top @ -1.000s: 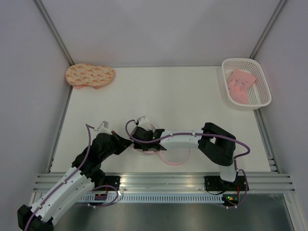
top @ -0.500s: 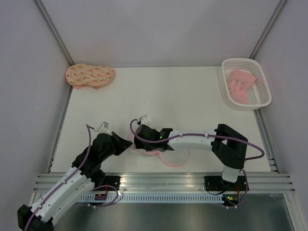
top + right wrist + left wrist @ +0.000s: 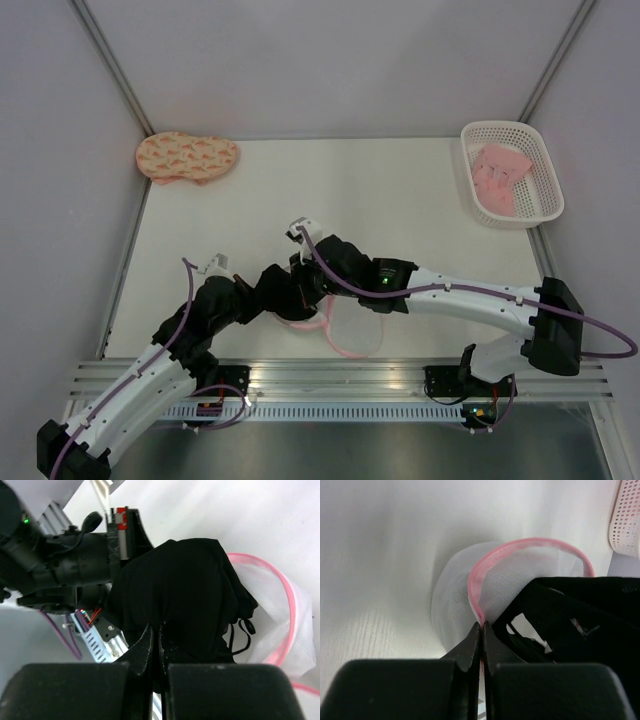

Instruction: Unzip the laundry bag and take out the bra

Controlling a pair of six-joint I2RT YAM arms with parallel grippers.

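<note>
The laundry bag (image 3: 350, 335) lies open at the table's near middle, white mesh with a pink zipper rim (image 3: 520, 547). My left gripper (image 3: 262, 300) is shut on that pink rim (image 3: 481, 625). My right gripper (image 3: 300, 285) is shut on the black bra (image 3: 175, 595) and holds it bunched above the bag's mouth; thin straps (image 3: 240, 635) hang toward the mesh (image 3: 280, 630). In the top view the bra (image 3: 285, 290) is a dark lump between the two grippers.
A white lattice basket (image 3: 545, 200) with a pink folded garment (image 3: 500, 175) stands at the back right. A peach patterned padded piece (image 3: 187, 157) lies at the back left. The metal rail (image 3: 340, 375) runs along the near edge.
My right arm has stretched out and its gripper has risen a little leftward, pulling the black bra up out of the bag. My left gripper has kept its hold on the rim.
</note>
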